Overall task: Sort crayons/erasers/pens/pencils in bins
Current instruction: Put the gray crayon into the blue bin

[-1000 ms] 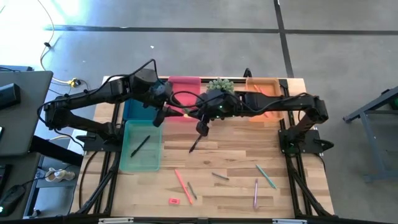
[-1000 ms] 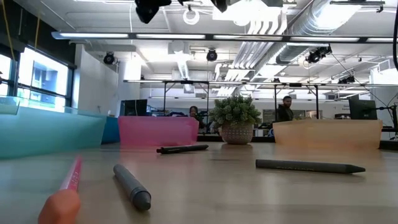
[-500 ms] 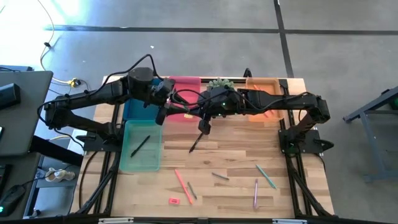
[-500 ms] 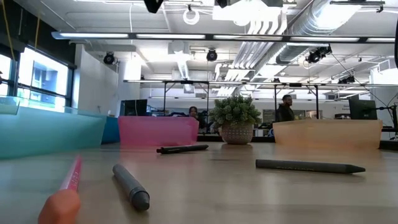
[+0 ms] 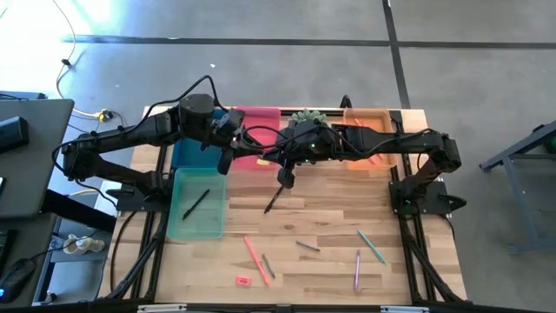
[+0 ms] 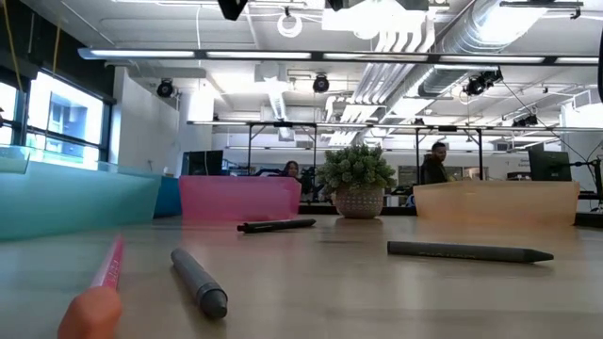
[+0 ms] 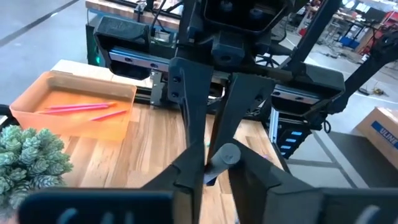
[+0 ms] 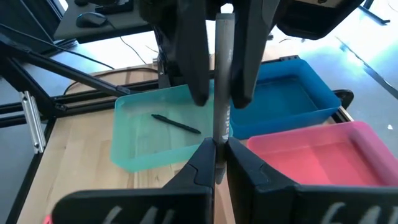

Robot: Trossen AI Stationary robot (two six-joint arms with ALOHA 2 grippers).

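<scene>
Pale wooden bench (image 5: 330,217) is seen from above, with the left claw (image 5: 223,163) and right claw (image 5: 284,178) close together by the pink bin (image 5: 258,117), and some pencils in the orange bin and others on the bench; at bench level a grey marker (image 6: 200,282) is seen lying flat. From the left wrist, the raised pen (image 7: 227,154) is seen straddled by the left claw; whether it is clenched cannot be told. From the right wrist, the pen is seen grasped by the right claw, by the pink bin.

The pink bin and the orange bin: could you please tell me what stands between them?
A small potted green plant stands between the pink bin and the orange bin, shown clearest in the low view.
</scene>
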